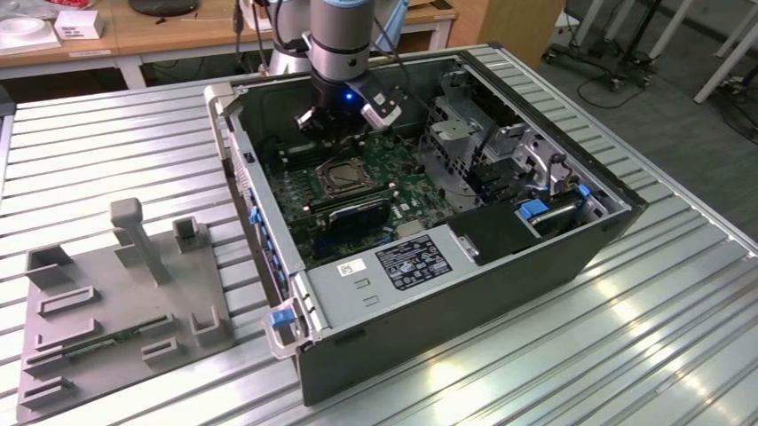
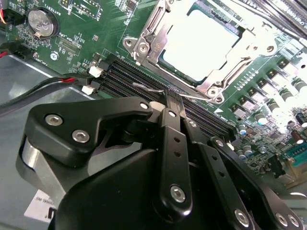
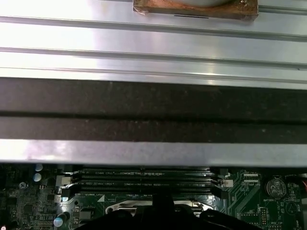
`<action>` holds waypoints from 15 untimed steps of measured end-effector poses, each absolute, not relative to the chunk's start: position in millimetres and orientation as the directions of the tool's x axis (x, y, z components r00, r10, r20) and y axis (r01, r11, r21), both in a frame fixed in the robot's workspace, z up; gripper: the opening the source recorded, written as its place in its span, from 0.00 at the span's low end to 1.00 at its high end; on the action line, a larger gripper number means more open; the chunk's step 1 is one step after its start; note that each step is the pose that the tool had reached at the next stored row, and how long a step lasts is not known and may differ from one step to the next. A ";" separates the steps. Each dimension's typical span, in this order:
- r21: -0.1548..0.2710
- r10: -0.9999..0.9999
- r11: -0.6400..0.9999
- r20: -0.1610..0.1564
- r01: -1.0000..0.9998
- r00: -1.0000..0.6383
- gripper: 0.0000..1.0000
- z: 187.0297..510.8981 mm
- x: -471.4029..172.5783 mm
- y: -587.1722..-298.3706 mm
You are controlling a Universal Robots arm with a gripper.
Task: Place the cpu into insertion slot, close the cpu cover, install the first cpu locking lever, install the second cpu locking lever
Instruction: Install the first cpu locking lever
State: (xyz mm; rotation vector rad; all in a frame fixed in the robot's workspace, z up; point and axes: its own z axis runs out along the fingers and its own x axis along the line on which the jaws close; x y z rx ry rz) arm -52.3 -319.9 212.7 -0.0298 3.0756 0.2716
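Note:
My gripper [image 1: 343, 131] hangs inside the open computer case, just behind the insertion slot [image 1: 335, 177] on the green motherboard. In the second wrist view the cpu [image 2: 201, 40] lies in the slot with its silver top showing through the window of the cpu cover [image 2: 149, 36], which lies flat over it. A thin wire locking lever [image 2: 146, 87] runs along the socket's side next to the memory slots. The black fingers [image 2: 172, 139] are together, and the gripper's tip [image 2: 173, 97] is right at this lever. Whether the fingers pinch the wire is hidden.
Long black memory slots [image 3: 144, 179] lie between the socket and the case wall [image 1: 243, 151]. A drive cage [image 1: 456, 133] and cables fill the case on the exterior view's right. A grey fixture [image 1: 119, 302] rests on the slatted table. A coin battery [image 2: 41, 21] sits on the board.

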 end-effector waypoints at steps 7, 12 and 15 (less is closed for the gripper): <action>0.175 -0.015 0.984 -0.056 -0.024 -0.998 0.11 205.2 -51.9 -319.9; 0.174 -0.015 0.984 -0.056 -0.024 -0.998 0.11 203.1 -51.5 -319.8; 0.175 -0.015 0.984 -0.056 -0.024 -0.998 0.11 202.3 -51.0 -319.2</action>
